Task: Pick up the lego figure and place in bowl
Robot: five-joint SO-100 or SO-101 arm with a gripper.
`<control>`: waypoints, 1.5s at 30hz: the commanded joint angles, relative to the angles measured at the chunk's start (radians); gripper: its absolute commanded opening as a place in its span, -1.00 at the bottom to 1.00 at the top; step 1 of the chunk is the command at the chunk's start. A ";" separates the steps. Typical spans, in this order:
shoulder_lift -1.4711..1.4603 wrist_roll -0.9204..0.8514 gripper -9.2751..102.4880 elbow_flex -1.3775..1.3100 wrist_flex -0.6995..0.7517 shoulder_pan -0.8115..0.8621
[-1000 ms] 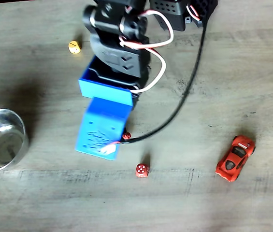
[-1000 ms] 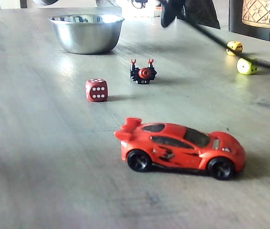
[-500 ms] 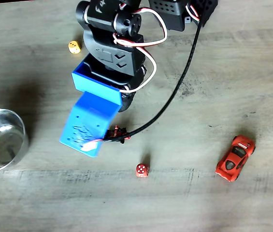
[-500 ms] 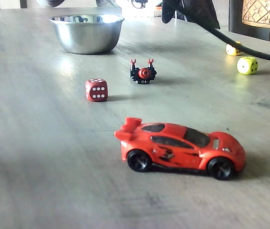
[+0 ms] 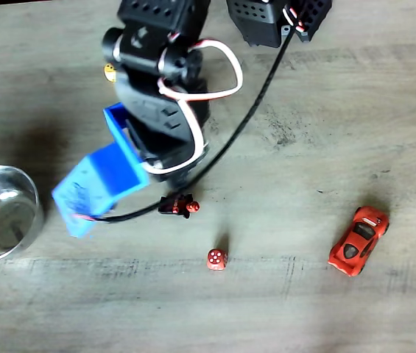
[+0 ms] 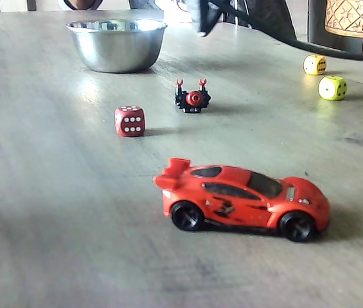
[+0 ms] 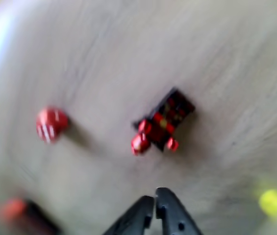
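Note:
The lego figure [image 5: 178,206] lies flat on the wooden table, black with a red head; it also shows as the lego figure [image 6: 193,98] and, blurred, as the lego figure [image 7: 165,122]. In the wrist view my gripper [image 7: 154,198] enters from the bottom edge with its two dark fingers pressed together and nothing between them. The steel bowl [image 5: 1,213] stands at the left edge in a fixed view and is the bowl [image 6: 117,45] at the back in the other. From above, the black gripper body [image 5: 93,184] hides the fingers.
A red die [image 5: 217,259] lies just below the figure, a red toy car [image 5: 359,240] further right. Two yellow dice [image 6: 314,64] [image 6: 332,88] sit at the far right in a fixed view. A black cable [image 5: 222,147] runs across the table to the arm.
The arm has swung left, toward the bowl side, and the blue housing no longer covers the figure. The figure, dice and car have not moved.

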 commanded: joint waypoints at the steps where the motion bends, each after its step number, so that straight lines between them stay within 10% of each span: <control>1: -0.043 0.133 -0.84 -0.124 -0.014 0.011; 45: -0.147 0.265 -0.45 -0.135 0.216 0.064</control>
